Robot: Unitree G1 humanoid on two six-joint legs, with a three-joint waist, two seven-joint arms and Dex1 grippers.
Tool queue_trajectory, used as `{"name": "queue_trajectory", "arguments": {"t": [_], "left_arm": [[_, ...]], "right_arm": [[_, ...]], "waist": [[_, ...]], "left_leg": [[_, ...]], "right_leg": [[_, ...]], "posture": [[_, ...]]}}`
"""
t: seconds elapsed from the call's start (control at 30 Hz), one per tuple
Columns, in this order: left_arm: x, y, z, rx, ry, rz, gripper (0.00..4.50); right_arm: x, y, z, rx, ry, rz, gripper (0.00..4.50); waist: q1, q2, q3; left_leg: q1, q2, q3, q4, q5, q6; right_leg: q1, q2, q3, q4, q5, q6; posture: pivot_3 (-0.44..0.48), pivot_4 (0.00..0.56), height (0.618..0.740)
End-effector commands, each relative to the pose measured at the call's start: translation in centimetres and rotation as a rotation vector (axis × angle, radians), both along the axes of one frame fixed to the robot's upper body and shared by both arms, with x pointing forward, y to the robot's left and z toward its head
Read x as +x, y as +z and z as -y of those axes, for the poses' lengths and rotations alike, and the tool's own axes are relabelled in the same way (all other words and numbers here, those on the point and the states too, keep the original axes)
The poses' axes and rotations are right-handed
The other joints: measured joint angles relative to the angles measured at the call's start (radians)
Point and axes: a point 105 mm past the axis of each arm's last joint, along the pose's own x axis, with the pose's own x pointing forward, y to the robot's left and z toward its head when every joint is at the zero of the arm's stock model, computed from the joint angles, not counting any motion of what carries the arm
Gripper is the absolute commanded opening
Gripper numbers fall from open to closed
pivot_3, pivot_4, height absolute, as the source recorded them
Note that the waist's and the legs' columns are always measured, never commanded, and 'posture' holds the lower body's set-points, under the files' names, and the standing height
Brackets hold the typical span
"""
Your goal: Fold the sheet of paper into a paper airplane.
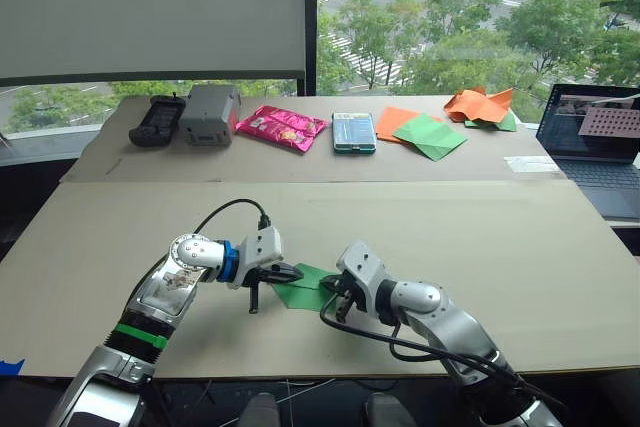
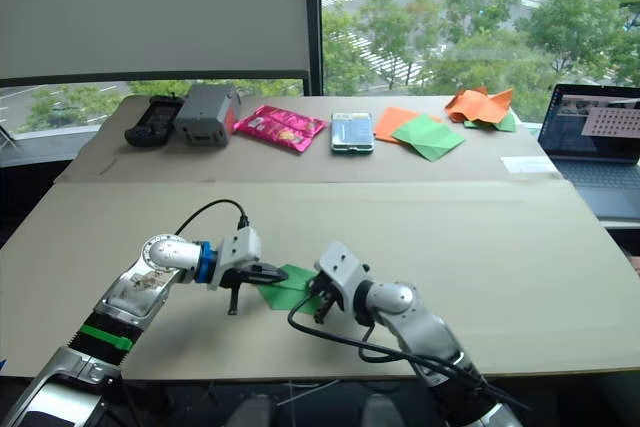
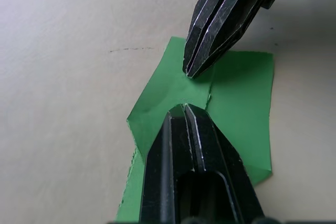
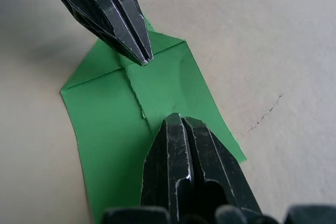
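Two hands meet over the sheet of paper (image 1: 305, 289), which lies flat on the table (image 1: 480, 237) near its front edge, between the two arms. The left hand (image 3: 182, 109) and the right hand (image 4: 177, 119) each have their black fingers drawn together into a single point, gripping nothing; the right tip presses down on the green surface and the left tip moves just above it, from opposite sides, close to each other along a central seam where two folded flaps meet. The paper already carries several layers and creases, but it is still a broad, blunt shape, not yet a narrow wedge, so the folding appears to be in its middle stage: the right hand seems to be flattening or pinning a crease, not lifting an edge. The next move probably calls for one tip to hold the seam down while the other slides under a free edge and turns it over toward the centre line. Spare orange and green papers (image 1: 432, 133) lie overlapping at the far side.
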Motion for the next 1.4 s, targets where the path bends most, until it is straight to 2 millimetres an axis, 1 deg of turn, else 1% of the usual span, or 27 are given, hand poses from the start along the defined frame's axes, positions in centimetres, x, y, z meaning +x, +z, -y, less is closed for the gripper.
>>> {"name": "queue_trajectory", "arguments": {"t": [0.03, 0.17, 0.23, 0.37, 0.53, 0.63, 0.73, 0.8, 0.9, 0.97, 1.07, 1.2, 1.4], "left_arm": [[-0.2, -0.4, 0.2, 0.014, -0.015, 0.015, 0.00], [-0.1, -1.3, -0.2, 0.057, -0.013, 0.024, 0.00], [-0.1, -2.2, -0.7, 0.101, -0.015, 0.035, 0.00], [-0.1, -3.0, -1.4, 0.133, 0.000, 0.037, 0.00], [-0.5, -4.0, -2.7, 0.158, 0.021, -0.008, 0.00], [-0.4, -4.1, -3.5, 0.135, 0.073, -0.060, 0.00], [-0.4, -3.7, -3.6, 0.076, 0.103, -0.110, 0.00], [-0.4, -2.8, -3.1, 0.009, 0.109, -0.144, 0.00], [-0.2, -0.1, -1.9, -0.121, 0.102, -0.177, 0.00], [-0.2, 0.8, -1.4, -0.147, 0.095, -0.181, 0.00], [-0.2, 1.2, -1.0, -0.156, 0.079, -0.180, 0.00], [0.0, -0.2, -0.7, -0.092, 0.081, -0.164, 0.00], [0.0, -3.0, -1.4, 0.023, 0.083, -0.155, 0.00]], "right_arm": [[-0.1, -2.3, 1.1, -0.077, -0.046, -0.078, 0.02], [-0.1, -2.3, 1.1, -0.081, -0.047, -0.081, 0.02], [-0.1, -2.3, 1.1, -0.082, -0.051, -0.084, 0.02], [-0.2, -2.2, 1.1, -0.081, -0.056, -0.088, 0.02], [-0.3, -2.1, 1.1, -0.080, -0.054, -0.093, 0.02], [-0.4, -2.1, 1.2, -0.080, -0.056, -0.096, 0.02], [-0.4, -2.2, 1.2, -0.080, -0.056, -0.100, 0.02], [-0.5, -2.3, 1.1, -0.081, -0.055, -0.103, 0.02], [-0.5, -2.4, 1.1, -0.082, -0.057, -0.106, 0.02], [-0.4, -2.4, 1.1, -0.082, -0.058, -0.106, 0.02], [-0.4, -2.4, 1.1, -0.084, -0.060, -0.106, 0.02], [-0.3, -2.5, 1.1, -0.086, -0.065, -0.107, 0.02], [-0.3, -2.4, 1.2, -0.086, -0.071, -0.108, 0.02]], "waist": [[0.000, 0.000, 0.000], [0.000, 0.000, 0.000], [0.000, 0.000, 0.000], [0.000, 0.001, -0.002], [0.000, 0.002, -0.003], [0.000, 0.003, -0.005], [0.000, 0.004, -0.005], [-0.001, 0.004, -0.005], [-0.001, 0.002, -0.004], [-0.001, 0.001, -0.003], [-0.001, 0.000, -0.003], [-0.001, 0.000, -0.003], [0.000, 0.000, -0.003]], "left_leg": [[0.000, 0.000, 0.000, 0.000, 0.000, 0.000], [0.000, 0.000, 0.000, 0.000, 0.000, 0.000], [0.000, 0.000, 0.000, 0.000, 0.000, 0.000], [0.001, 0.000, 0.000, 0.000, 0.000, 0.000], [0.001, 0.000, 0.000, 0.000, 0.000, 0.000], [0.001, 0.000, 0.000, 0.000, 0.000, 0.000], [0.001, 0.000, 0.000, 0.000, 0.000, 0.000], [0.001, 0.000, 0.000, 0.000, 0.000, 0.000], [0.001, 0.000, 0.000, 0.000, 0.000, 0.000], [0.000, 0.000, 0.000, 0.000, 0.000, 0.000], [0.000, 0.000, 0.000, 0.000, 0.000, 0.000], [0.000, 0.000, 0.000, 0.000, 0.000, 0.000], [0.000, 0.000, 0.000, 0.000, 0.000, 0.000]], "right_leg": [[0.000, 0.000, 0.000, 0.000, 0.000, 0.000], [0.000, 0.000, 0.000, 0.000, 0.000, 0.000], [0.000, 0.000, 0.000, 0.000, 0.000, 0.000], [0.000, 0.000, 0.000, 0.000, 0.000, 0.000], [0.000, 0.000, 0.000, 0.000, 0.000, 0.000], [0.000, 0.000, 0.000, 0.000, 0.000, 0.000], [0.000, 0.000, 0.000, 0.000, 0.000, 0.000], [0.000, 0.000, 0.000, 0.000, 0.000, 0.000], [0.000, 0.000, 0.000, 0.000, 0.000, 0.000], [-0.001, 0.000, 0.000, 0.000, 0.000, 0.000], [-0.001, 0.000, 0.000, 0.000, 0.000, 0.000], [-0.001, 0.000, 0.000, -0.001, 0.000, 0.000], [-0.001, 0.000, 0.000, -0.001, 0.000, 0.000]], "posture": [[0.000, 0.150, 0.718], [0.000, 0.150, 0.718], [0.000, 0.150, 0.718], [0.000, 0.150, 0.718], [0.000, 0.150, 0.718], [0.000, 0.150, 0.718], [0.000, 0.150, 0.718], [0.000, 0.150, 0.718], [0.000, 0.150, 0.718], [0.000, 0.150, 0.718], [0.000, 0.150, 0.718], [0.000, 0.150, 0.718], [0.000, 0.150, 0.718]]}}
